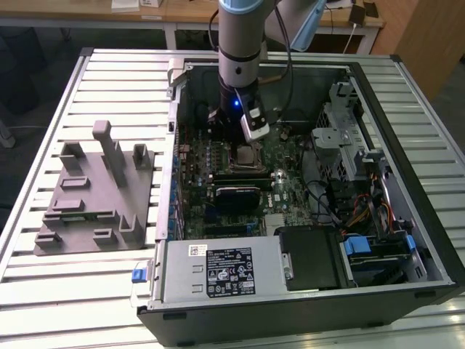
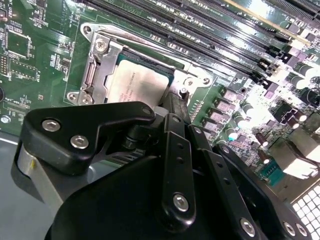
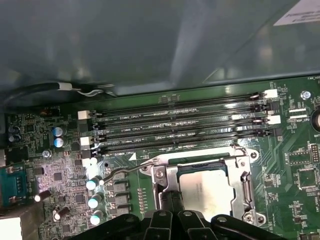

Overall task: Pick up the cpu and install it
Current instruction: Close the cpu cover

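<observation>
The cpu (image 3: 207,187) lies flat in the socket (image 3: 244,172), its silver top ringed by the metal frame. The black gripper (image 3: 169,200) is at the frame's edge, just beside the cpu. Four black memory slots (image 3: 175,127) run across the green motherboard (image 3: 295,170) next to the socket. A thin wire lever (image 3: 117,173) reaches from the frame toward silver capacitors (image 3: 92,184). A grey case wall (image 3: 150,40) rises beyond the slots.

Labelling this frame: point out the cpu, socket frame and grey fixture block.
cpu (image 2: 137,85): second wrist view, its silver top.
socket frame (image 3: 244,180): first wrist view, side rail.
grey fixture block (image 1: 102,205): exterior view, flat base.
</observation>
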